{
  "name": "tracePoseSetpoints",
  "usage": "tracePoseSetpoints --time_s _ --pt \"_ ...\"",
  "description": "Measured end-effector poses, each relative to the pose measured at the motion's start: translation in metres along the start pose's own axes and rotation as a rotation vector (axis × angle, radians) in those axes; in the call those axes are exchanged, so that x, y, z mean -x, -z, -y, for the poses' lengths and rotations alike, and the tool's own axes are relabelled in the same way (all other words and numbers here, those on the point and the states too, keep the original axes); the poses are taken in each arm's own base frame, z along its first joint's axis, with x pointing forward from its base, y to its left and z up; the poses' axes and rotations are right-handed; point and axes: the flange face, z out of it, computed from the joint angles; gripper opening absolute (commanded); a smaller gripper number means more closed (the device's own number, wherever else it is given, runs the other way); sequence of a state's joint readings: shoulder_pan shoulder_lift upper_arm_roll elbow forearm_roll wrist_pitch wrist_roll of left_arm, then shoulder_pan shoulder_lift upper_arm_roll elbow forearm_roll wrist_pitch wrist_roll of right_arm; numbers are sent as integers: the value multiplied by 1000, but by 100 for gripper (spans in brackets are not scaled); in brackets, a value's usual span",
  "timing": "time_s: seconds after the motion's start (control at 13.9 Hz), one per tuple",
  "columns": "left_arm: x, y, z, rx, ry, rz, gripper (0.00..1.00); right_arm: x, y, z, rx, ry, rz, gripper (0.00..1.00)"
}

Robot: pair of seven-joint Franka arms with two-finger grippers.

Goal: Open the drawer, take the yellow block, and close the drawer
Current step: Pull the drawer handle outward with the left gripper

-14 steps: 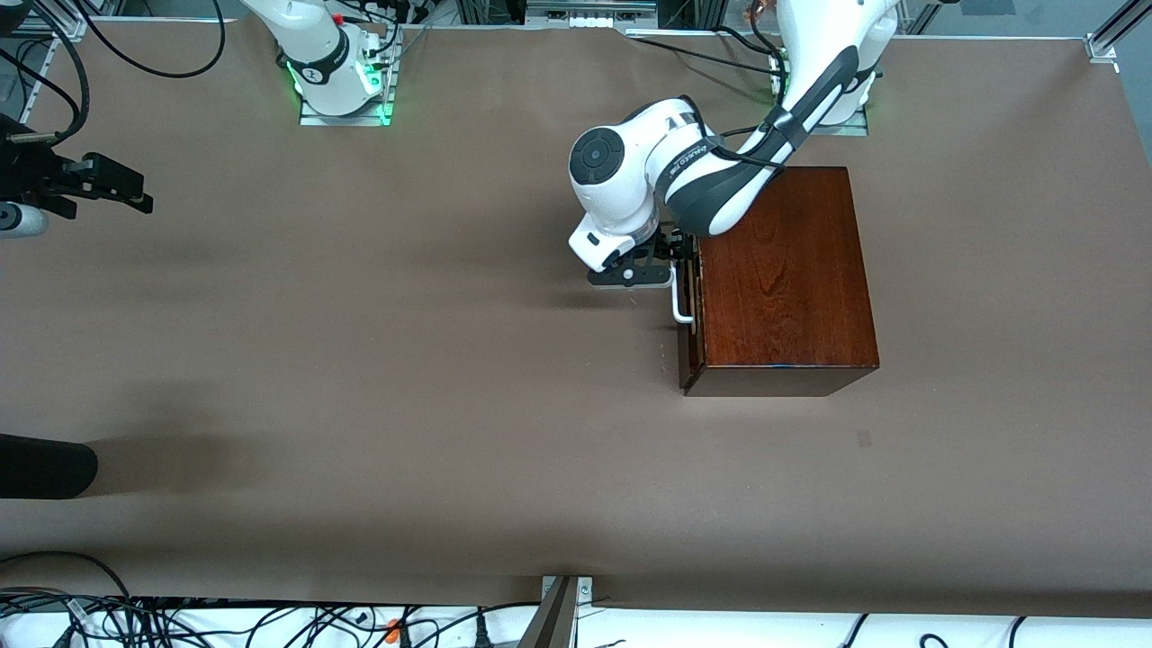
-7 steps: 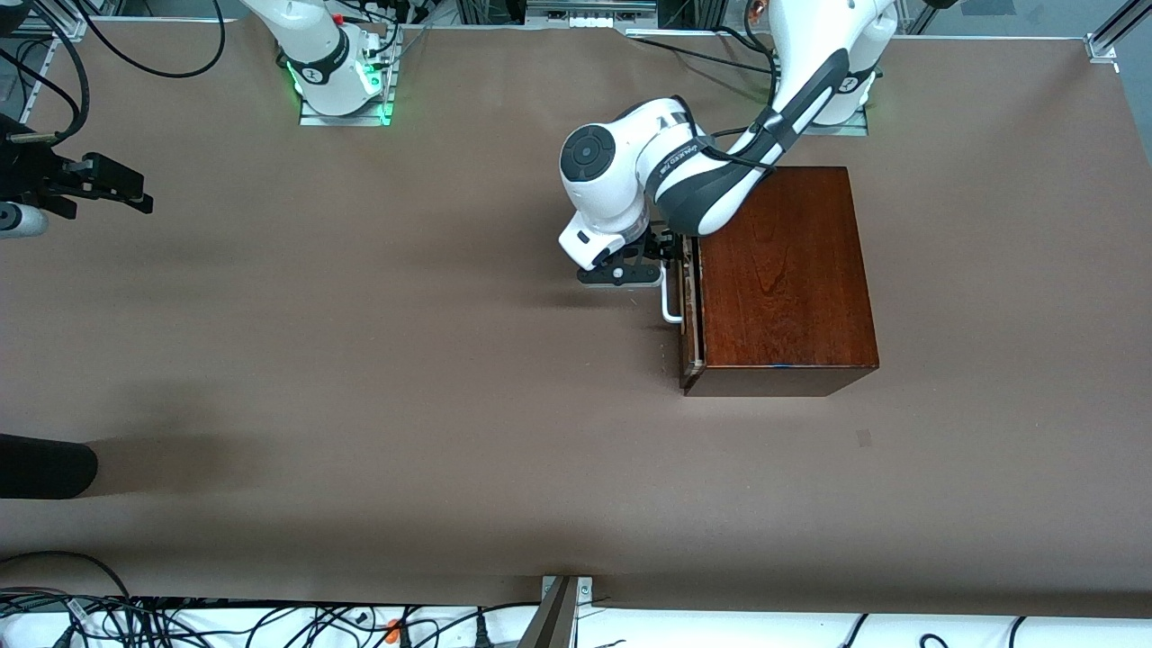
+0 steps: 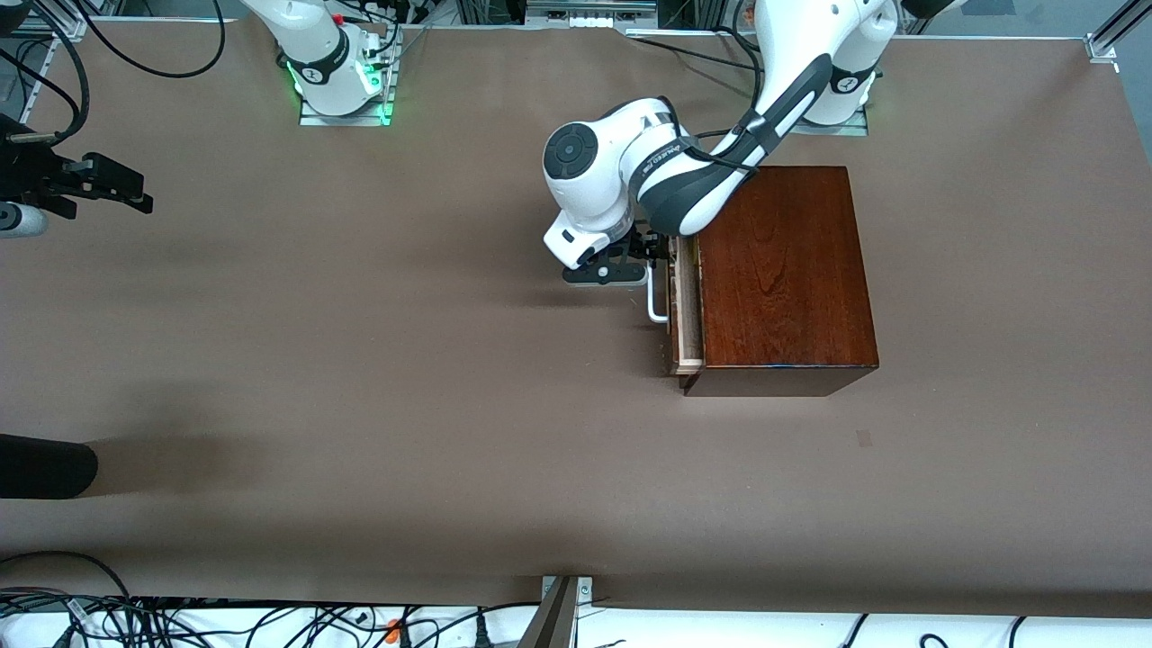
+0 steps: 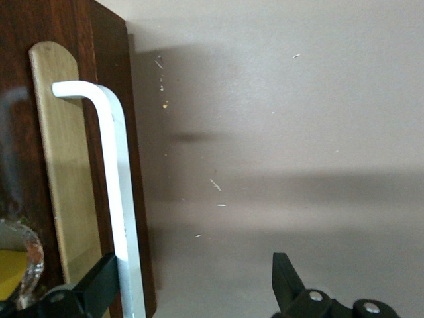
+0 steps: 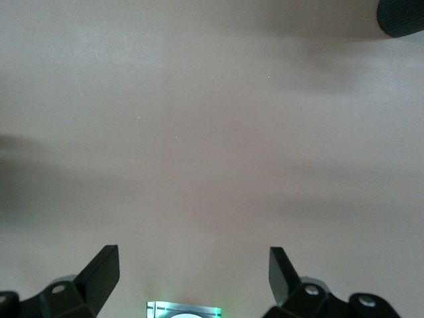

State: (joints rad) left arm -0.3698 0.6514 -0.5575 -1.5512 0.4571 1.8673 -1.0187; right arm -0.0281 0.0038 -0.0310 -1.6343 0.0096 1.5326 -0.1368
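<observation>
The mahogany box [image 3: 783,279] stands toward the left arm's end of the table. Its drawer [image 3: 687,306] is out by a narrow strip of pale wood. My left gripper [image 3: 621,268] is at the white bar handle [image 3: 657,301] with its fingers wide open. In the left wrist view one finger [image 4: 99,285] sits between the handle [image 4: 119,199] and the dark drawer front [image 4: 136,199], and the gripper [image 4: 195,281] is otherwise over bare table. The yellow block is not visible in the front view. A bit of yellow [image 4: 10,275] shows at the edge of the left wrist view; I cannot tell what it is. My right gripper [image 3: 117,186] waits open and empty at the right arm's end [image 5: 193,271].
A black rounded object [image 3: 45,468] lies at the table's edge at the right arm's end, nearer the front camera; it also shows in the right wrist view [image 5: 401,16]. The brown table [image 3: 405,360] stretches between the box and that end.
My left gripper has moved toward the right arm's end with the handle, and the drawer has slid out so a pale wood strip shows. The right arm has not moved.
</observation>
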Motion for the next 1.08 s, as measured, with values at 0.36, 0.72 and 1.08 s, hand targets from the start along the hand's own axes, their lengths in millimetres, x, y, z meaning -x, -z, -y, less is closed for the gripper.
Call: tracePoseSetpoints --time_s 0.36,0.72,1.08 --pt "-1 4 -22 18 10 -2 100 0 0 0 0 0 0 100" --pt "-2 9 -43 39 17 -6 100 0 0 0 0 0 2 100" --pt "-4 13 -60 84 23 -22 100 0 0 0 -1 -1 3 100"
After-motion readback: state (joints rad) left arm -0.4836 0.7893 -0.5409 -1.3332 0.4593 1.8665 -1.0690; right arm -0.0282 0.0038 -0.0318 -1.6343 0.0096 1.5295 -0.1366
